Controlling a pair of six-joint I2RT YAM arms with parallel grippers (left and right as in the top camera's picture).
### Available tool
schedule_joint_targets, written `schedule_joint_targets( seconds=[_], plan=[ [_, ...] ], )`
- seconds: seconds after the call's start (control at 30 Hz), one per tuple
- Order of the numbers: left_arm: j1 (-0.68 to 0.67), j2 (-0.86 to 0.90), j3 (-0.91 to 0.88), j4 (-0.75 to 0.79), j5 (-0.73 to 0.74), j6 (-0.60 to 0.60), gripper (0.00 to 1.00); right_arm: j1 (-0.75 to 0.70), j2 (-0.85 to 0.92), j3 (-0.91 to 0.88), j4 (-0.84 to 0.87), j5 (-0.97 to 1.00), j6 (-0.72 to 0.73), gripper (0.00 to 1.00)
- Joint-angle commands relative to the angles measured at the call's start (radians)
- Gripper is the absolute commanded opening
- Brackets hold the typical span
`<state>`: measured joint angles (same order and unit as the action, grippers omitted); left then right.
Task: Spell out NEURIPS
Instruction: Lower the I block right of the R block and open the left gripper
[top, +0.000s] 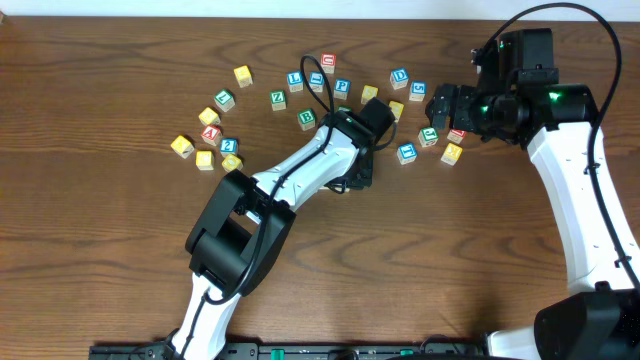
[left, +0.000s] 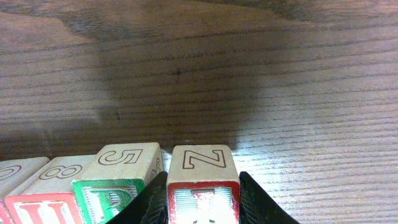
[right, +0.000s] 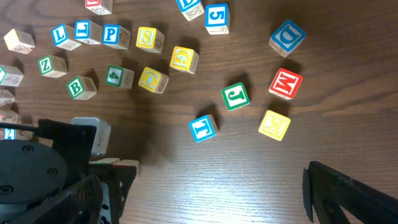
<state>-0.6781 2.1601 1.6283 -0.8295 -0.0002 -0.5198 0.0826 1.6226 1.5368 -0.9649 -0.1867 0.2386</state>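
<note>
Left tool (left: 203, 202) clamps the red-framed cube (left: 202, 163); right tool (right: 211, 199) stands wide apart.

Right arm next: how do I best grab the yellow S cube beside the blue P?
Grip the S cube from straight above, on its faces toward the top and bottom of the right wrist view. The P cube sits almost against one side and the G cube crowds the opposite corner; the C cube below leaves more room.

Three small wooden alphabet cubes sit upright, side by side: a red-framed cube (left: 43, 208), a green-framed R cube (left: 112, 198) and a red-framed Z-topped cube (left: 202, 180). A blue-framed P cube (right: 111, 34) lies close beside the yellow S cube.
</note>
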Motion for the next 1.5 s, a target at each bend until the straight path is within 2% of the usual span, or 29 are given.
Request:
schedule_joint_targets(
  seconds=[0.0,0.13,0.67,0.8,0.97,1.1,1.47],
  plan=[
    [0.005,-0.037,0.012,-0.005,-0.023,0.002,0.36,0.004,0.000,0.017,0.000,0.001,0.008,0.99],
    [0.006,-0.037,0.015,0.001,-0.023,0.002,0.41,0.004,0.000,0.017,0.000,0.001,0.008,0.99],
    [0.005,-0.117,0.079,-0.021,-0.035,0.036,0.41,0.004,0.000,0.017,-0.001,0.001,0.008,0.99],
    [0.004,-0.121,0.077,-0.026,0.012,0.037,0.31,0.004,0.000,0.017,0.000,0.001,0.008,0.99],
    [-0.006,-0.110,0.046,-0.018,0.046,0.040,0.29,0.004,0.000,0.017,0.000,0.001,0.008,0.99],
    [-0.009,-0.101,0.016,-0.008,0.100,0.064,0.22,0.004,0.000,0.017,0.000,0.001,0.008,0.99],
    [-0.009,-0.100,-0.016,0.042,0.159,0.082,0.22,0.004,0.000,0.017,0.000,0.001,0.008,0.99]
  ],
)
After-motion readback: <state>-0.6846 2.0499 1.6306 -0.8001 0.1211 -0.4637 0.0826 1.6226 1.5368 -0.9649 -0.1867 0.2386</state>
